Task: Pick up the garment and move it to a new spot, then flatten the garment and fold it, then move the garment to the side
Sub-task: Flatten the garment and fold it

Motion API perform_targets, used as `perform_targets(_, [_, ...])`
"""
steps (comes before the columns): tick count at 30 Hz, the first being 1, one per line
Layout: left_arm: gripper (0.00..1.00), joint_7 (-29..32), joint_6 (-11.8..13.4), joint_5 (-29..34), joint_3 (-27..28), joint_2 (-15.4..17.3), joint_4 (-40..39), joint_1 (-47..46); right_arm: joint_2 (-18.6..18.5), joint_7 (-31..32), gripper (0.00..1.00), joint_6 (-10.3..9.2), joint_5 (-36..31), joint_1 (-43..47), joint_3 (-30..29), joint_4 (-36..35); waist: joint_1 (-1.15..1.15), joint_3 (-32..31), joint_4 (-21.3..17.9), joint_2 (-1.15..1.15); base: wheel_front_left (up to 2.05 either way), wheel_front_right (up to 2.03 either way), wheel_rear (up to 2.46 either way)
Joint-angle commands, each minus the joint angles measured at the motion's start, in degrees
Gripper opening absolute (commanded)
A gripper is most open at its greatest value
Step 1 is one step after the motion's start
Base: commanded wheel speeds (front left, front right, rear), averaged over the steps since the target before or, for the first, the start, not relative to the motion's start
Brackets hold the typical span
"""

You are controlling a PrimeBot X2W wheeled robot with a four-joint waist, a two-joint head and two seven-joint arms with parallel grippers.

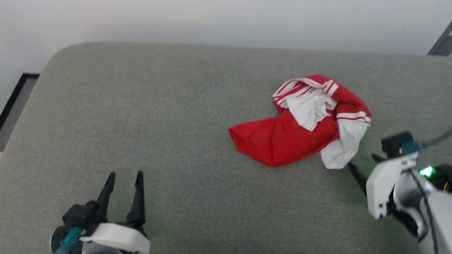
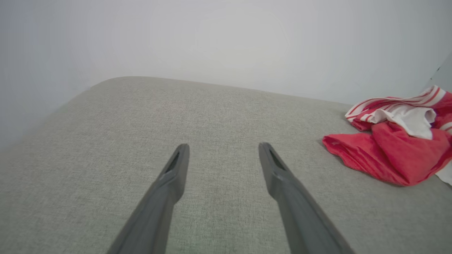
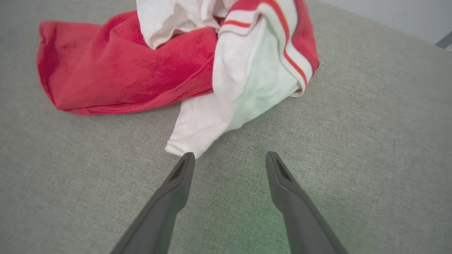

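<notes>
1. Red cloth on grey weave: the garment (image 1: 282, 141) lies crumpled in a loose heap on the right half of a broad grey cushion (image 1: 159, 106), which has a pale wall (image 1: 226, 21) behind it.
2. The red body spreads to the left and near side of the heap. White fabric is bunched on top, and red-and-white striped trim (image 1: 293, 88) runs along the far side.
3. A white sleeve (image 3: 226, 106) spills off the heap's near right side and lies flat on the cushion, its corner pointing at the robot.
4. The right gripper (image 3: 229, 153) sits low over the cushion at the garment's near right edge. Its jaws are spread wide and hold nothing.
5. In the right wrist view, the tip of one of its fingers (image 3: 183, 169) is just beside the sleeve's corner. Whether it touches the cloth cannot be told. The other finger is over bare cushion.
6. The left gripper (image 1: 126, 173) hangs at the near left, well apart from the garment. Its fingers point to the far side, and its jaws are also wide and empty.
7. In the left wrist view, bare grey weave lies between and beyond the left gripper's fingers, with the garment off to the right.
8. A green light (image 1: 426, 171) glows on the right arm behind its white housing, and a faint green tint falls on the cushion and sleeve in front of that gripper.
9. A dark frame (image 1: 14, 95) edges the floor past the cushion's far left corner.
</notes>
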Motion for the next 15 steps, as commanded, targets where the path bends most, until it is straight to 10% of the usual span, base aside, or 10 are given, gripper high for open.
perform_targets(1, [1.00,-0.3,-0.2,-0.4,-0.3,-0.4,0.1,-1.3,-0.9,3.8,1.00,-0.02,0.7,-1.8,0.9,-1.6,0.00,1.9,1.0,0.00,0.00,0.00,0.00])
perform_targets(13, [1.00,-0.3,-0.2,-1.8,-1.9,-2.2,1.3,-5.2,-1.7,21.3,1.00,-0.02,-0.3,-5.8,0.2,-6.5,0.00,7.1,3.4,0.00,0.00,0.00,0.00])
perform_targets(15, [1.00,-0.3,-0.2,-1.9,-1.8,-2.3,1.5,-5.6,-1.4,21.6,0.60,-0.02,-0.8,-5.6,-0.2,-6.8,0.00,7.6,3.4,0.00,0.00,0.00,0.00])
